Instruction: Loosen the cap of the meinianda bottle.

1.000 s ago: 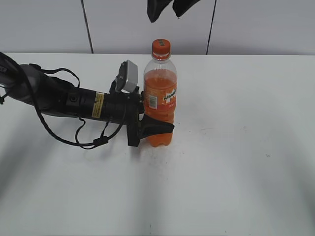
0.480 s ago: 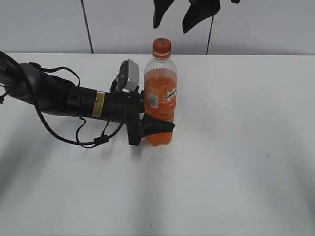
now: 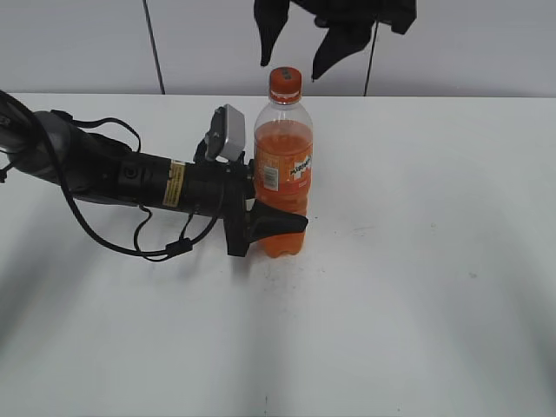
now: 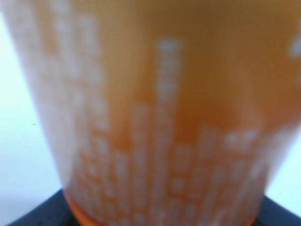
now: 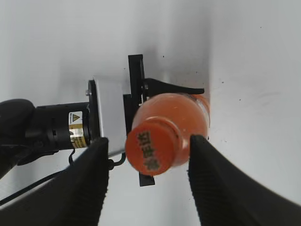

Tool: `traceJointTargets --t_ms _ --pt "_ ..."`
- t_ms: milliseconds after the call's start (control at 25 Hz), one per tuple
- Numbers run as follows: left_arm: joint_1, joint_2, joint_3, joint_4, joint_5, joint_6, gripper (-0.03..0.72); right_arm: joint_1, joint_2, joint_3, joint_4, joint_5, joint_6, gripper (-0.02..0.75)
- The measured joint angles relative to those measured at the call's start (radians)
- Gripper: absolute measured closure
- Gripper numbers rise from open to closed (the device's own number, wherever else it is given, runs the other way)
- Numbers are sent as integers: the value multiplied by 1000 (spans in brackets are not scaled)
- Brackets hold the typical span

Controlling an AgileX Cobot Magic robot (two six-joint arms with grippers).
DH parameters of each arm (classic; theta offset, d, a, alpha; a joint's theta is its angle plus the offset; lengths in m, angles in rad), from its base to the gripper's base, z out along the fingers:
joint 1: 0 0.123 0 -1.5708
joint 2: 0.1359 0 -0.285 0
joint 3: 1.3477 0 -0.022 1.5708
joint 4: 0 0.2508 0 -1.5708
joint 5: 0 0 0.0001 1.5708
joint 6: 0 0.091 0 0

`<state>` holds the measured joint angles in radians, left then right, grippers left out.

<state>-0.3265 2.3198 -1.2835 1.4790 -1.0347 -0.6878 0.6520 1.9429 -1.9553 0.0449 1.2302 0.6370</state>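
Observation:
The meinianda bottle (image 3: 282, 174) stands upright on the white table, nearly full of orange drink, its orange cap (image 3: 284, 84) on top. My left gripper (image 3: 280, 221) reaches in from the left and is shut on the bottle's lower body; one black finger (image 3: 278, 224) shows in front, the other is hidden behind. In the left wrist view the blurred bottle (image 4: 160, 117) fills the frame. My right gripper (image 3: 298, 50) hangs open just above the cap. From above, the cap (image 5: 153, 151) lies between its two black fingers (image 5: 89, 188), touching neither.
The left arm (image 3: 113, 178) with its loose black cable (image 3: 165, 252) lies across the table's left side. A grey panelled wall (image 3: 469, 43) runs behind the table. White tabletop (image 3: 417, 287) extends to the right and front of the bottle.
My right gripper has come down from the top of the exterior view toward the cap, still open. The bottle and left gripper have not moved.

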Motion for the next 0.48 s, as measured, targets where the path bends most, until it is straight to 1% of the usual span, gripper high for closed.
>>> traceJointTargets --t_ms 160,480 --pt "0 0 0 -1 2 0 293 20 20 0 0 0 3 331" --pt "0 0 0 -1 2 0 293 21 25 0 -38 0 5 331"
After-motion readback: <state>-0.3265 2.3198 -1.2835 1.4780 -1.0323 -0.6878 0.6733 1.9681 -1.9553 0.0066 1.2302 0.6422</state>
